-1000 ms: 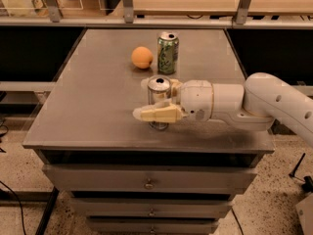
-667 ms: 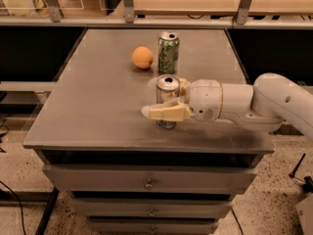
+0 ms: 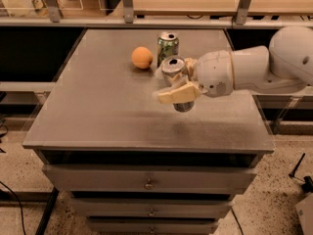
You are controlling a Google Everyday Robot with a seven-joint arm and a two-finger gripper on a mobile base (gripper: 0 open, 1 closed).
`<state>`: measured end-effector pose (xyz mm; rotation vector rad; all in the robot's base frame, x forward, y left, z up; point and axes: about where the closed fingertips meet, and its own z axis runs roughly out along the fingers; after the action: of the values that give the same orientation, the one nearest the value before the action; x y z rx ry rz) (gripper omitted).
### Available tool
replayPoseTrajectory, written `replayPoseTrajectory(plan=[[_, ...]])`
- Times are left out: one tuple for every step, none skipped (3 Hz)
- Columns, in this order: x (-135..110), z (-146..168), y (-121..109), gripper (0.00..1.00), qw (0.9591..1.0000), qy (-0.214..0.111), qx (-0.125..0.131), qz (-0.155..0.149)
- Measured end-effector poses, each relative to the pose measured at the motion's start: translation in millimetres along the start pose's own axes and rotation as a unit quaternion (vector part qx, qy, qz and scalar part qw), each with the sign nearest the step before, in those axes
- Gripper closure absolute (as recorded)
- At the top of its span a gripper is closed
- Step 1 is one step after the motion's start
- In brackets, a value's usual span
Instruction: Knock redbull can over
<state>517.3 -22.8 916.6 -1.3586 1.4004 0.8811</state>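
— Well, nearest first?
— Item one: drawers (image 3: 146, 180) under the table (image 3: 98, 116).
— And on top?
— Item two: my gripper (image 3: 168, 87), reaching in from the right, fingers pinching the redbull can (image 3: 175, 67), which is tilted at mid-table.
— Beyond that?
— Item three: orange (image 3: 142, 58), back left. Item four: green can (image 3: 167, 44), upright, just behind the redbull can.

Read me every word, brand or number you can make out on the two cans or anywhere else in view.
No text can be read anywhere.
Green can: pale lettering, too blurred to read.
Redbull can: no label legible; the gripper, reaching in from the right over the table, covers most of its side.
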Motion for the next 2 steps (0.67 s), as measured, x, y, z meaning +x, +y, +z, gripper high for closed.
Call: replayPoseTrajectory(plan=[[-15,6,0,1.00,0.9899,0.132,-0.006,-0.050],[-20,30,22,1.00,0.9623,0.246,-0.030,-0.112]])
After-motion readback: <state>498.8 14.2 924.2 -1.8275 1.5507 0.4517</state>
